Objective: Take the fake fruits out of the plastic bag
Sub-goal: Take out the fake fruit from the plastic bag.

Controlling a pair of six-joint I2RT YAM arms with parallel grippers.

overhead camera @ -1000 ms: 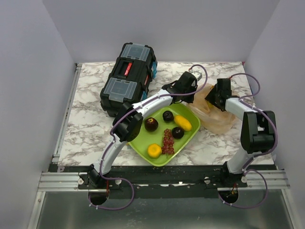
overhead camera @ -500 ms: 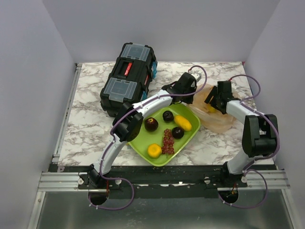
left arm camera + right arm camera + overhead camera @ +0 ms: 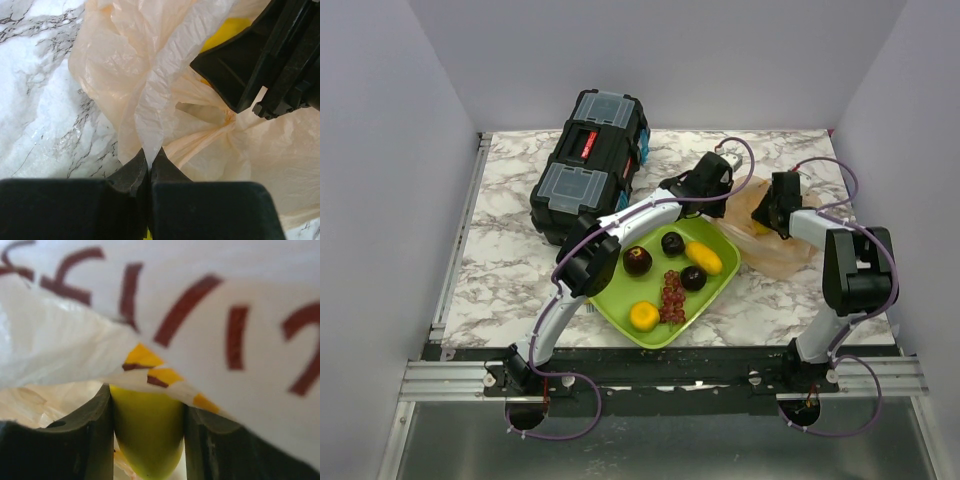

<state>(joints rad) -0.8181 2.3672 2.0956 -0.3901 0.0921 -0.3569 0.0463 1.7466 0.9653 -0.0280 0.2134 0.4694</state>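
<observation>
The peach-orange plastic bag [image 3: 775,250] lies right of the green tray, crumpled. My left gripper [image 3: 730,203] is shut on a fold of the bag's edge [image 3: 148,145] and holds it up. My right gripper [image 3: 766,217] reaches into the bag's mouth and is shut on a yellow oval fruit [image 3: 147,432], with bag film draped over it. This fruit shows yellow in the left wrist view [image 3: 224,32] behind the black right gripper [image 3: 260,65]. On the tray lie three maroon fruits [image 3: 638,261], a yellow oval one [image 3: 704,257], an orange one [image 3: 643,316] and a red grape bunch [image 3: 672,297].
The lime-green tray [image 3: 620,295] sits in front of the arms at centre. A black toolbox [image 3: 590,165] stands at the back left, close to the left arm. The marble table's right edge [image 3: 865,230] is near the bag.
The right arm has shifted slightly, its gripper staying inside the bag's mouth. The left arm and the fruits on the tray have not moved.
</observation>
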